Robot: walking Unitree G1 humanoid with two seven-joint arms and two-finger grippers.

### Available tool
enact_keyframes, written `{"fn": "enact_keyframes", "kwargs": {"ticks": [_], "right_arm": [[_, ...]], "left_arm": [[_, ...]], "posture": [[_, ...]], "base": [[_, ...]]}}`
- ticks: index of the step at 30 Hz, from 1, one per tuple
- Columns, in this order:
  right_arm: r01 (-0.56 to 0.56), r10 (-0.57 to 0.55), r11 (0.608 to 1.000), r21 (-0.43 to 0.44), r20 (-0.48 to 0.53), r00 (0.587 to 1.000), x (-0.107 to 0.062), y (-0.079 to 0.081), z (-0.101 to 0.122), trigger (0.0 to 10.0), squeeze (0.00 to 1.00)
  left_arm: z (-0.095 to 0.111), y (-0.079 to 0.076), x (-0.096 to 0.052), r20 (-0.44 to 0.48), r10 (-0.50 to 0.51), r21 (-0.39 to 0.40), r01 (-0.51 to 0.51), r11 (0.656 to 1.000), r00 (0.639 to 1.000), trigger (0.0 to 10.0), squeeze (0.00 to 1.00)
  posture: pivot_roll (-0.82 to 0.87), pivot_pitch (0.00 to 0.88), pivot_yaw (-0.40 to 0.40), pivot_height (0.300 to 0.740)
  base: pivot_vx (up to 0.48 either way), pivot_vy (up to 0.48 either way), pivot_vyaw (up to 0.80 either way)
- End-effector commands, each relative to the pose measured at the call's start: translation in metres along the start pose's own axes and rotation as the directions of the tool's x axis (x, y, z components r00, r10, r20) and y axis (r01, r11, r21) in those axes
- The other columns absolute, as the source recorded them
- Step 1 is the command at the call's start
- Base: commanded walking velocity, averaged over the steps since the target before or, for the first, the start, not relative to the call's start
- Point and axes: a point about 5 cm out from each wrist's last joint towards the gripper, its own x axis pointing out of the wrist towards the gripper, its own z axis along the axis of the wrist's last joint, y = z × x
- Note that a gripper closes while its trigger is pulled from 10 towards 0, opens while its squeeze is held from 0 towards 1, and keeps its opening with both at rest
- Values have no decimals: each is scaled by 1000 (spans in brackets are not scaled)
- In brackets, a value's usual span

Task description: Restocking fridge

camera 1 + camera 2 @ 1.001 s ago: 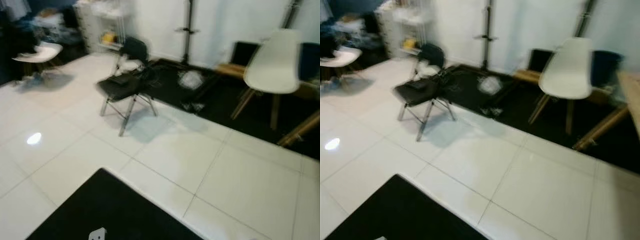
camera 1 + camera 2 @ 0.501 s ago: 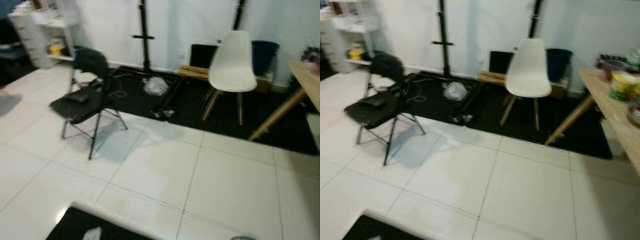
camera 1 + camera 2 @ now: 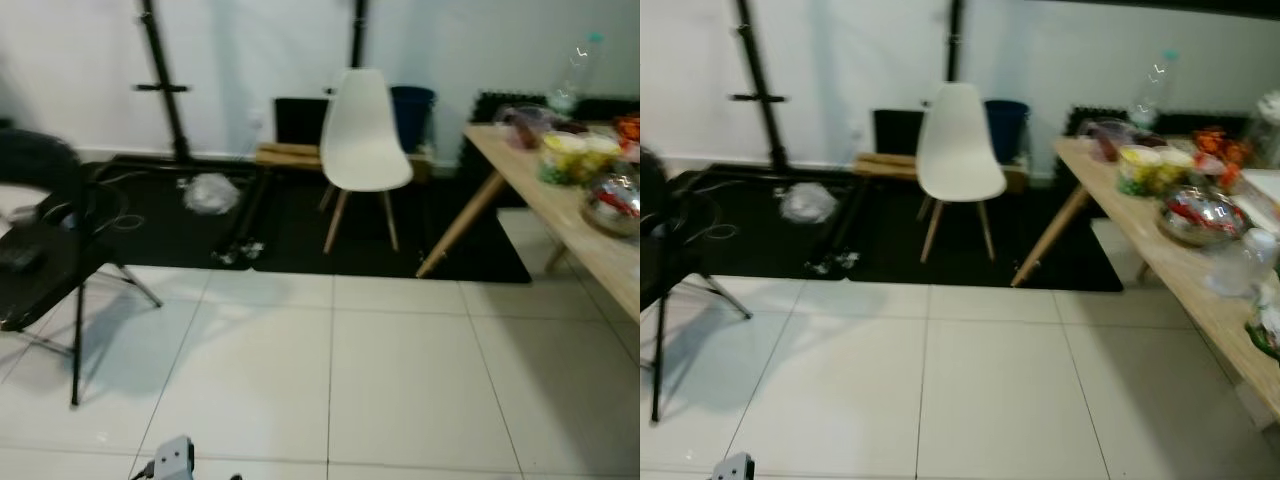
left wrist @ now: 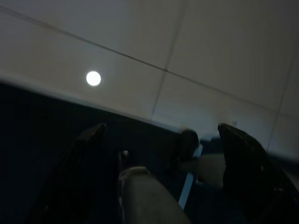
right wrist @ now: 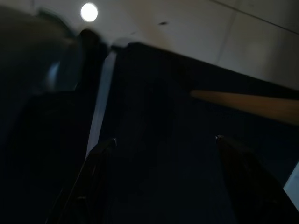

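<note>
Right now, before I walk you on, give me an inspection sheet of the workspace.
Surface: white tiled floor, black mat by the wall.
Job's things: wooden table on the right carrying a metal bowl, containers and a clear bottle; fridge nothing seen.
Clutter: crumpled plastic on the mat.
Grippers: left gripper and right gripper open, hanging idle.
Cables: loose cables by the black folding chair.
Surroundings: white chair, black stands, blue bin.

wooden table (image 3: 1200, 290) | metal bowl (image 3: 1196, 217), clear bottle (image 3: 1152, 85), containers (image 3: 1145, 170) (blurred)
</note>
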Motion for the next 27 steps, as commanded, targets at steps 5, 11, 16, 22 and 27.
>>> {"fn": "enact_keyframes", "kwargs": {"ticks": [5,11,16,22,27], "right_arm": [[1,-2,1000,9,46,999,1,3,16,10000,0],[-45,46,998,-39,7,999,3,23,4,10000,0],[-61,61,998,-25,0,998,3,29,-1,10000,0],[-35,35,999,-29,13,999,3,19,6,10000,0],[-21,23,999,-29,51,998,3,20,16,10000,0]], "left_arm": [[-8,-1,-1,-44,-11,44,13,999,999,10000,0],[-9,2,-3,-31,2,21,-2,1000,1000,10000,0],[-29,7,-10,-86,19,18,-17,1000,996,10000,0],[-24,-1,-5,-68,0,12,1,1000,998,10000,0],[-20,-8,-1,-64,-24,28,26,999,998,10000,0]], "posture": [[-83,0,1,740],[-63,0,-6,740],[-80,0,13,740],[-78,0,14,740],[-87,0,22,740]], "base": [[325,0,-769],[324,0,-769],[319,0,-769],[320,0,-769],[322,0,-615]]}}
